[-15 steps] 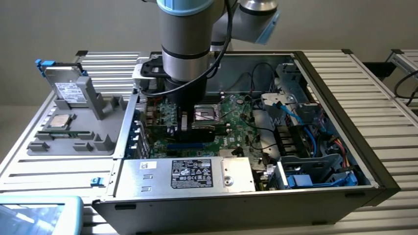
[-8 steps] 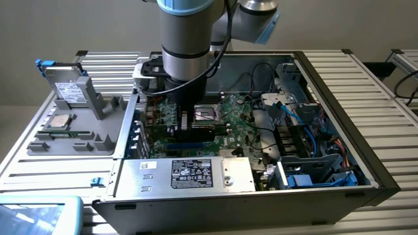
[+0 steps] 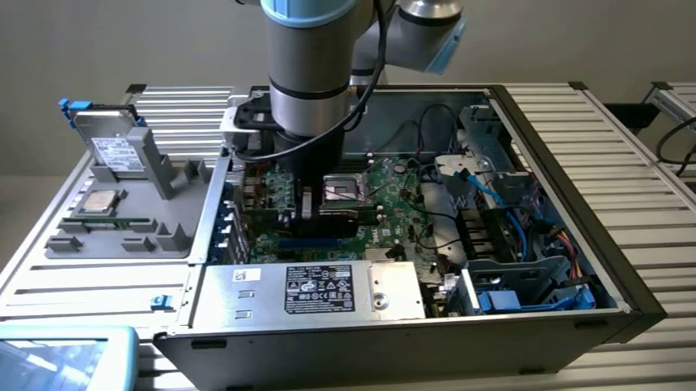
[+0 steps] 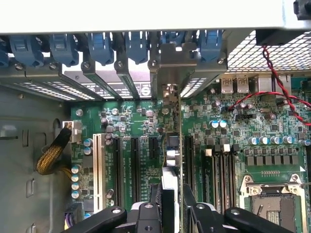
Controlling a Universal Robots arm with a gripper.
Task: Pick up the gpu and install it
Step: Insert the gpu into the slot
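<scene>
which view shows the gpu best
Wrist view: the gpu stands edge-on in the gripper, bracket toward the rear slots. Exterior view: the arm covers most of it, leaving a dark sliver over the motherboard.

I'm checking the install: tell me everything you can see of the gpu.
Seen edge-on, the gpu is a thin green board with a silver metal bracket at the end nearest the case's rear openings. It stands upright over the motherboard, gripped by the tool. Whether it is seated in a slot cannot be told.
</scene>
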